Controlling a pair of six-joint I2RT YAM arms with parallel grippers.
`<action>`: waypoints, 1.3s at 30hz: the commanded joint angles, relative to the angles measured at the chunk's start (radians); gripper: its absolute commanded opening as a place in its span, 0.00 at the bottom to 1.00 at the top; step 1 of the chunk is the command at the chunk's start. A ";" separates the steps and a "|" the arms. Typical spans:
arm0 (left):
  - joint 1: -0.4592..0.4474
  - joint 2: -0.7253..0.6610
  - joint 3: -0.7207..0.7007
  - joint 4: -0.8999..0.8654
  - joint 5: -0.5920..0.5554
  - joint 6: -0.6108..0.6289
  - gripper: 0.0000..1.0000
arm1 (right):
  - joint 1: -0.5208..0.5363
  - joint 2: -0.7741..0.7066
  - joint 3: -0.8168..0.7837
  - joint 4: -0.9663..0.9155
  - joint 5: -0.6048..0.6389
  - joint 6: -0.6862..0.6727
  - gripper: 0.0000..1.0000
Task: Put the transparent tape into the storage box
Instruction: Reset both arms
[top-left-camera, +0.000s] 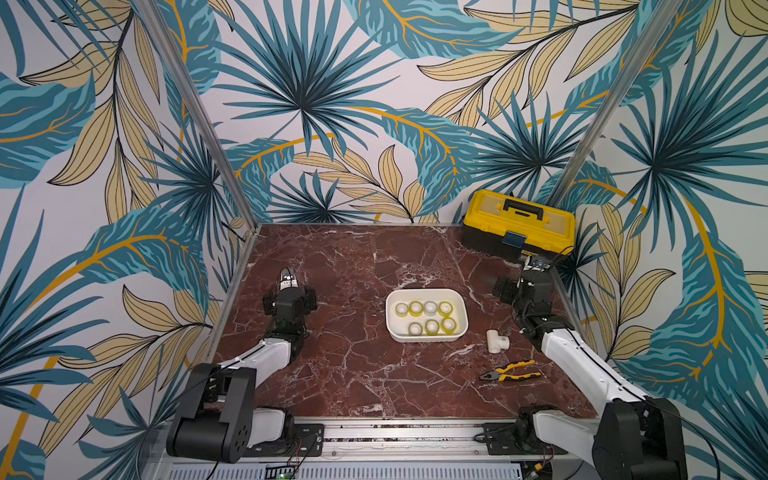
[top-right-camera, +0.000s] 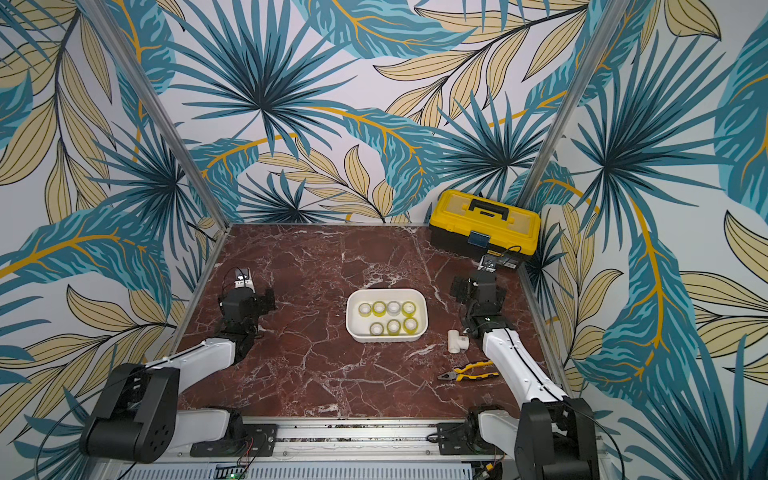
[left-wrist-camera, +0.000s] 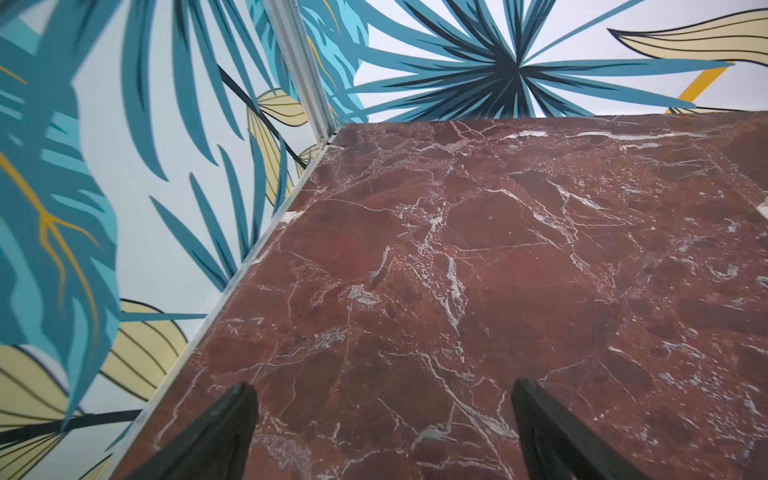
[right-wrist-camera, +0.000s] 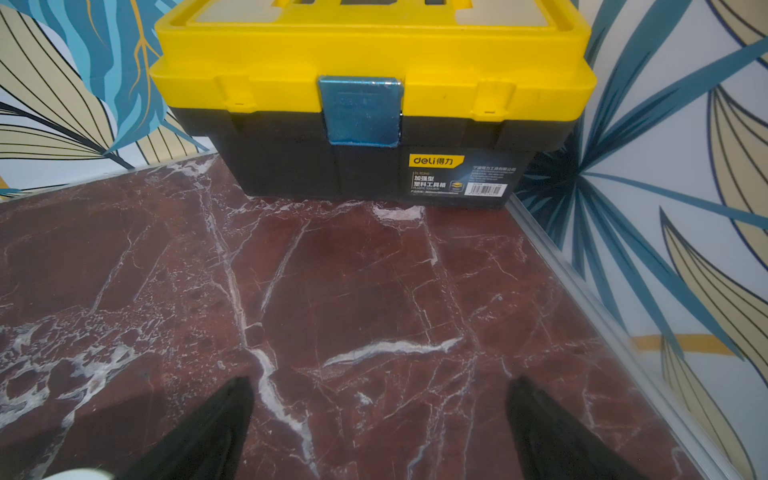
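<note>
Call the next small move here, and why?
Likely just this: draw both arms back to their rest pose. All seven rolls of transparent tape already sit in the storage box; only a pipe fitting and pliers lie outside it. The left gripper and right gripper are open, empty, and apart from the box.

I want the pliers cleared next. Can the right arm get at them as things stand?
Probably yes: the pliers lie uncovered beside that arm, and the right gripper is open and empty, though it points toward the toolbox.

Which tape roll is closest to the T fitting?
The yellowish roll ending the three-roll near row, in the storage box corner facing the T fitting.
</note>
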 joint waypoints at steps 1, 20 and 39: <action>0.038 0.044 -0.025 0.187 0.124 -0.017 1.00 | -0.029 0.023 -0.064 0.176 -0.052 -0.039 1.00; 0.034 0.164 -0.042 0.330 0.271 0.053 1.00 | -0.067 0.249 -0.293 0.786 -0.262 -0.083 1.00; 0.014 0.168 -0.029 0.311 0.244 0.071 1.00 | -0.048 0.324 -0.254 0.778 -0.291 -0.125 1.00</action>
